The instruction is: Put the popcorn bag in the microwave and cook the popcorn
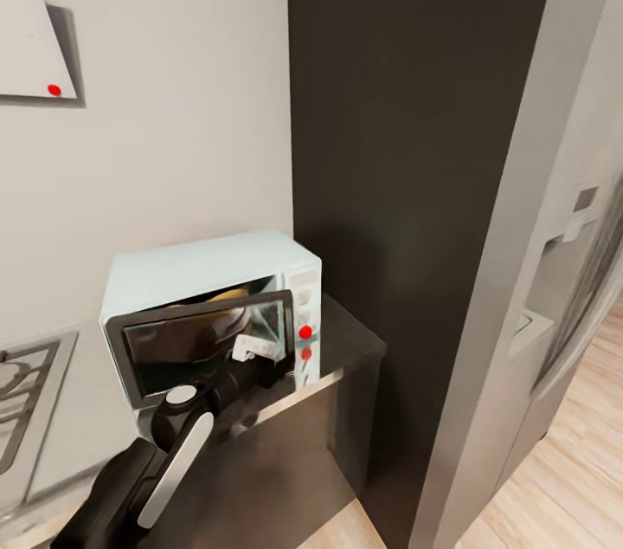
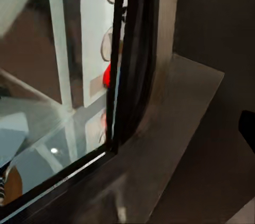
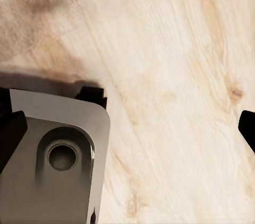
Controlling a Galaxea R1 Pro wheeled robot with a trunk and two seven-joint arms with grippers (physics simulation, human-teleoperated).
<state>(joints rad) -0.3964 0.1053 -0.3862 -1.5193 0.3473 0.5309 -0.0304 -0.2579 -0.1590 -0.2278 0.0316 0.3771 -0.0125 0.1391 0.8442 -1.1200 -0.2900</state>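
The mint-blue microwave stands on the shiny grey countertop, beside a tall dark panel. Its black-framed glass door is ajar, tilted off the front. Behind the glass shows a tan-brown shape, the popcorn bag; the popcorn is hidden. My left gripper is at the door's lower right part, next to the white control panel with its red dot. Up close, the left gripper is open around the door's free edge, above the countertop. My right gripper hangs open over the wooden floor.
A tall dark cabinet side rises right of the microwave, with a grey fridge beyond it. A gas hob lies at the left, a hood with a red dot above. Wooden floor and my grey base lie below.
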